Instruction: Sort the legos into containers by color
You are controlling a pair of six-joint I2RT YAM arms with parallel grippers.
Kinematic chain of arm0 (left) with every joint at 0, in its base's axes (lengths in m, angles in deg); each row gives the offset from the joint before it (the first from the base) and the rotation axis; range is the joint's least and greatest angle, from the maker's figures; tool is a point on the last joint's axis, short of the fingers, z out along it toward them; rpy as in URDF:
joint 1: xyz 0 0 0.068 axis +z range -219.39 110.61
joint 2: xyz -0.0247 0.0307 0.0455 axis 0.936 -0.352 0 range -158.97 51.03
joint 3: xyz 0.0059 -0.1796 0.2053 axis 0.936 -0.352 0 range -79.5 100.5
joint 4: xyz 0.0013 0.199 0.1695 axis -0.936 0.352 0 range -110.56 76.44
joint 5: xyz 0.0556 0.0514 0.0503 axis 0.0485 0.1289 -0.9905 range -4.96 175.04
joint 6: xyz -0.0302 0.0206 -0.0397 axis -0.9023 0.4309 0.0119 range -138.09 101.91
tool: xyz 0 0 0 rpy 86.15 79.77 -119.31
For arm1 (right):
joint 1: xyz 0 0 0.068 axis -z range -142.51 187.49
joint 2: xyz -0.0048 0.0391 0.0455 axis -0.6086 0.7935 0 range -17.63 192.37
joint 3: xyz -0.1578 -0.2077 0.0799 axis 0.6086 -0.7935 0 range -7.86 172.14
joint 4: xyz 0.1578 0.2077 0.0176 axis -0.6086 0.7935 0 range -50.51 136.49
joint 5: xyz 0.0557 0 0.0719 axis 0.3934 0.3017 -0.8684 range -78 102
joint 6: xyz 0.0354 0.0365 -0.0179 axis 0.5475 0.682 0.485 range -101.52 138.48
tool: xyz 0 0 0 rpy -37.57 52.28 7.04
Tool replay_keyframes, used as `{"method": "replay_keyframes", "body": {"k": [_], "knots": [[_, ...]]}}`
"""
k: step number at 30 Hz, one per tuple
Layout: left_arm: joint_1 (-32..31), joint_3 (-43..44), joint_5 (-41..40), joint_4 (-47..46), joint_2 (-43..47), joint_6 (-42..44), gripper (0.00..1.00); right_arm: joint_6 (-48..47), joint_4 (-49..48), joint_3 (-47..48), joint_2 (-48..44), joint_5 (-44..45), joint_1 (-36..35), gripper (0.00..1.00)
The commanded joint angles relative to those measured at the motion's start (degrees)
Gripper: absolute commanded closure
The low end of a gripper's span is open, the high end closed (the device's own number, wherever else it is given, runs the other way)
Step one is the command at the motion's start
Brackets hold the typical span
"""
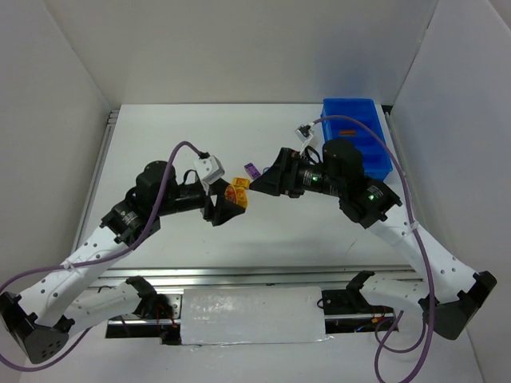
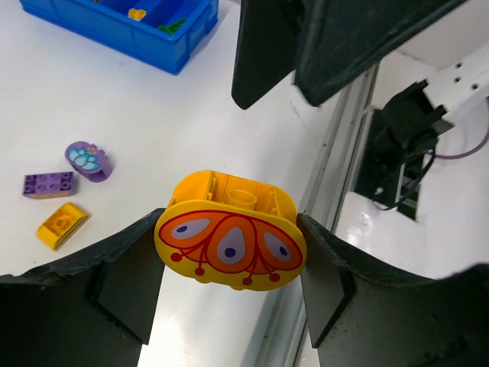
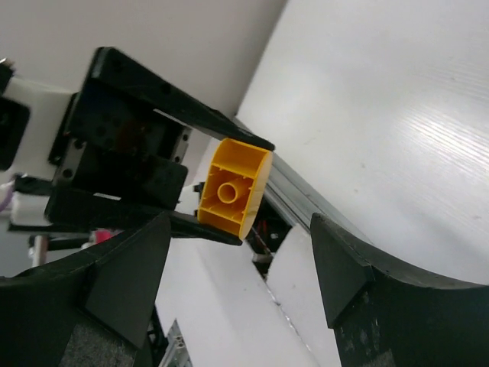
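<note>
We find the tray [image 1: 355, 120] at the far right corner of the table [image 1: 160, 136], its long side running near to far, with small bricks [image 2: 137, 13] lying inside it. At the table's middle the two grippers face each other. The left gripper [image 1: 234, 199] is on the left and slightly nearer, and the right gripper [image 1: 259, 183] is just to its right and farther. A raised brick [image 2: 229, 241] sits clamped between the left gripper's fingers, above the table. The right gripper's spread fingers [image 2: 344, 38] are just beyond it, not touching it. A cluster of loose bricks [image 2: 48, 183] lies on the table just far of the raised brick, well apart from the tray.
</note>
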Motion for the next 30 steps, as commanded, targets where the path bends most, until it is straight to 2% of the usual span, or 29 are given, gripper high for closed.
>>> {"method": "replay_keyframes", "body": {"k": [1,6,10,14,24,30], "knots": [[-1.89,-1.13,-3.14,-2.6,2.05,5.71,1.0,-3.24,6.57,5.35,1.86,6.53,-1.87,0.19],[-6.2,-0.88,-8.08,-1.56,0.57,9.13,1.0,-3.86,8.95,6.93,3.53,6.27,-4.69,0.2],[-12.16,1.58,-14.12,-0.23,-5.14,10.46,1.0,-5.0,10.89,8.43,5.29,10.39,-7.94,0.2],[-15.51,1.85,-17.48,-2.07,-7.08,10.28,1.0,-6.41,13.44,8.26,5.91,13.91,-8.65,0.22],[-15.88,0.71,-17.93,-4.28,-3.75,11.16,1.0,-9.66,14.49,6.14,3.27,17.43,-8.65,0.22],[-15.88,-1.13,-18.54,-6.73,-1.29,11.43,1.0,-10.45,13.44,6.49,5.72,10.15,-8.74,0.27]]}}
